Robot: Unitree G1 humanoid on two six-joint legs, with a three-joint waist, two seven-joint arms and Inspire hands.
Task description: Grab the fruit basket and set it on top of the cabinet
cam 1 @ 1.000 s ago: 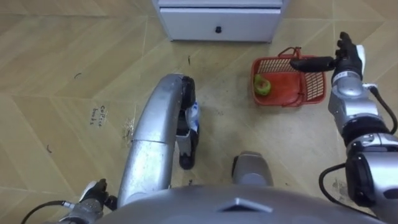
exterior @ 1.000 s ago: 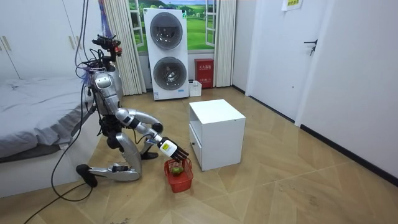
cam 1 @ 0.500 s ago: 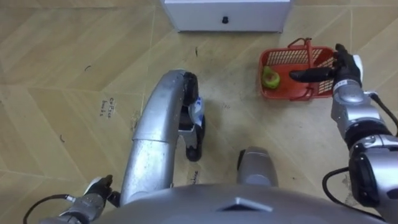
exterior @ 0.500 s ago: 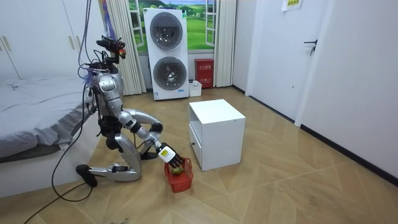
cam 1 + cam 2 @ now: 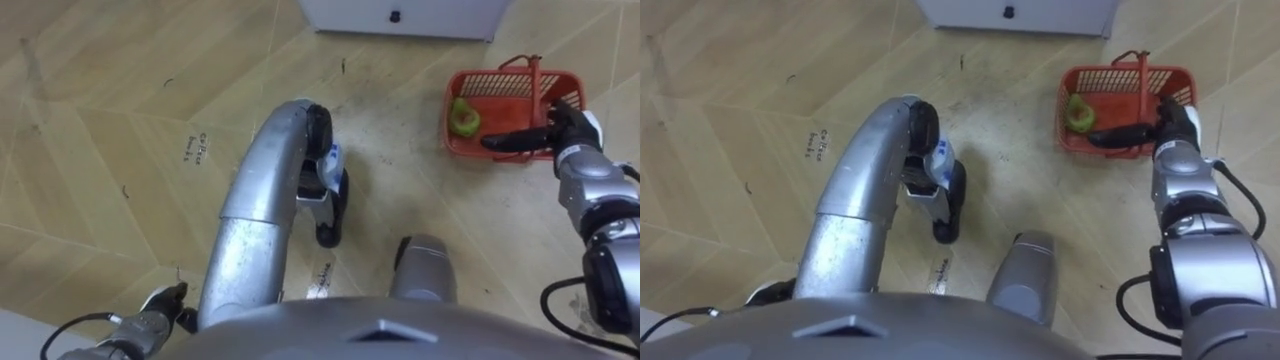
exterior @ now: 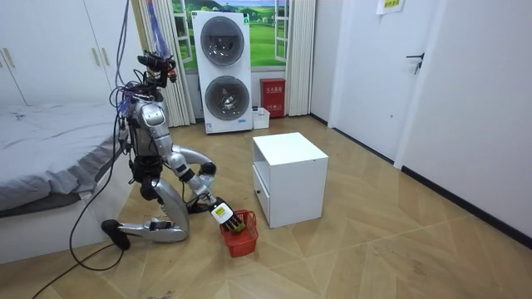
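**Right robot hand at the basket rim, no grip yet**

Fruit basket [image 5: 500, 88]: red mesh, standing level on the wood floor [image 5: 120, 120], directly ahead of the right robot hand [image 5: 565, 135]. One green fruit [image 5: 463, 117] lies at the basket end farthest from the palm, just beyond the thumb tip. The handle [image 5: 535, 78] stands upright over the basket, just above and behind the fingers, so nothing blocks a hook-in from the near side.

Right robot hand: open, with only the thumb along the basket's near rim and pointing to the robot's left; the other fingers reach down into the basket's right end. It holds nothing. Whether the fingers already touch the rim or pass under the handle's arch cannot be told.

Judgement: the open posture suits sliding under the handle before curling, so this looks like the reach-in step, and the lift is not yet begun.

Posture: the robot kneels low on the floor with its right arm sloping down to the basket, presumably because the basket sits at floor level. A white cabinet [image 6: 291, 174] stands just past the basket from the hand, and the bed [image 6: 41, 141] is behind the robot.

Left robot hand [image 5: 150, 325]: low at the robot's own left side, well apart from the basket.

Risk: with the fruit at one end, the basket may tip towards it when lifted.
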